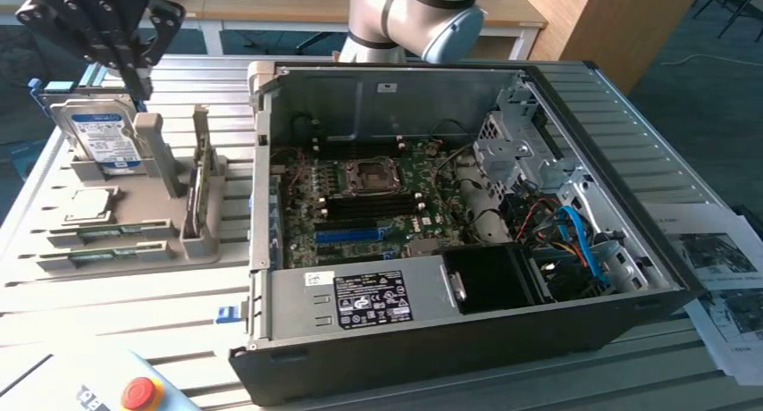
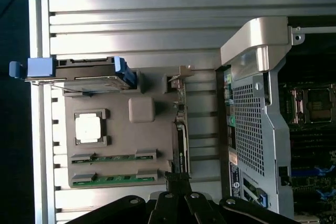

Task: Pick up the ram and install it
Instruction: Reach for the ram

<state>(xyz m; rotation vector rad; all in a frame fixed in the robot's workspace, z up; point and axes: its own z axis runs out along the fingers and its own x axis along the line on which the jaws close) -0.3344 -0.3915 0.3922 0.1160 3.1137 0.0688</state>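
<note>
Exterior view: hand (image 1: 134, 76) is hovering shut and empty over the tray (image 1: 143, 205); ram (image 1: 113, 229) is sitting edge-up in slots, probably for easy pinching

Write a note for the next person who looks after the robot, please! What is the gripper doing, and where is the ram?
Gripper: shut, holding nothing, hovering above the right side of the gray holder.
Ram: two green ram sticks lie in their slots at the holder's near end, to the exterior view's left of the open computer case.
Done: nothing that shows; neither stick is lifted.
Left: picking up the ram and seating it on the motherboard inside the case.
</note>
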